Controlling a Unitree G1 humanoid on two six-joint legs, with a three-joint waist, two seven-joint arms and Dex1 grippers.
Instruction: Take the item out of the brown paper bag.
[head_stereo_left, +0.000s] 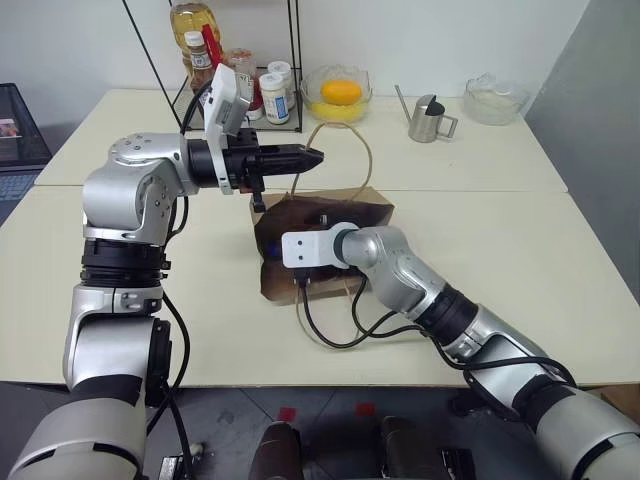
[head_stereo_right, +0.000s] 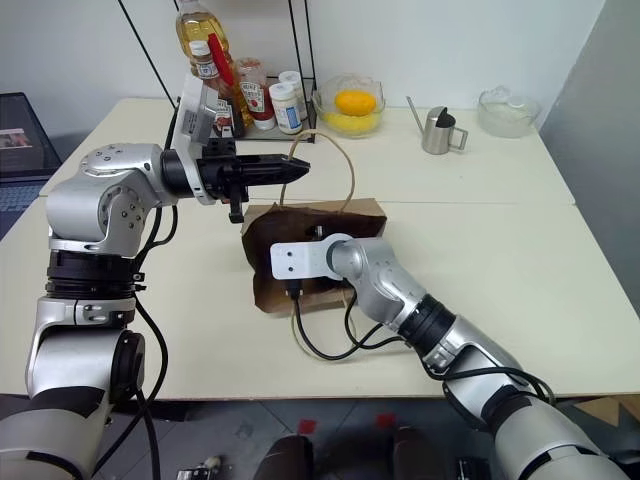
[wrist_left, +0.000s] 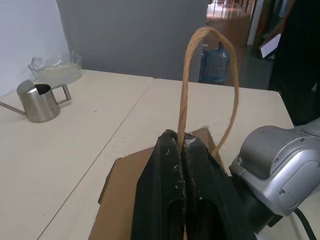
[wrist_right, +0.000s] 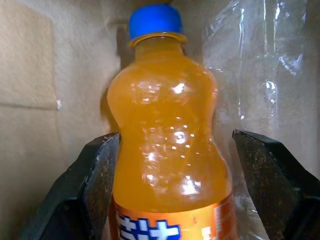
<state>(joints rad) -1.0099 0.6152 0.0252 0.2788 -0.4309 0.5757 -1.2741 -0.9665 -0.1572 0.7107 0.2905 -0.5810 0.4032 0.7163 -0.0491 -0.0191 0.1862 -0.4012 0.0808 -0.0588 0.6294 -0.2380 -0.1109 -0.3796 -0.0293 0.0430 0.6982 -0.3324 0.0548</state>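
Brown paper bag (head_stereo_left: 340, 215) handle in left gripper (head_stereo_left: 312, 157)

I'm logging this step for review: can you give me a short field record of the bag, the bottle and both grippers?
bag: brown paper bag on the table, one loop handle held up
left gripper: shut on the handle
right gripper: inside the bag, open
item: orange bottle, blue cap, between the right gripper's fingers

I see the brown paper bag (head_stereo_left: 345, 215) lying creased mid-table, one tan loop handle (head_stereo_left: 340, 150) raised upright. Inside, the orange bottle (wrist_right: 167, 150) (blue cap (wrist_right: 155, 21), clear plastic) lies against the paper wall.
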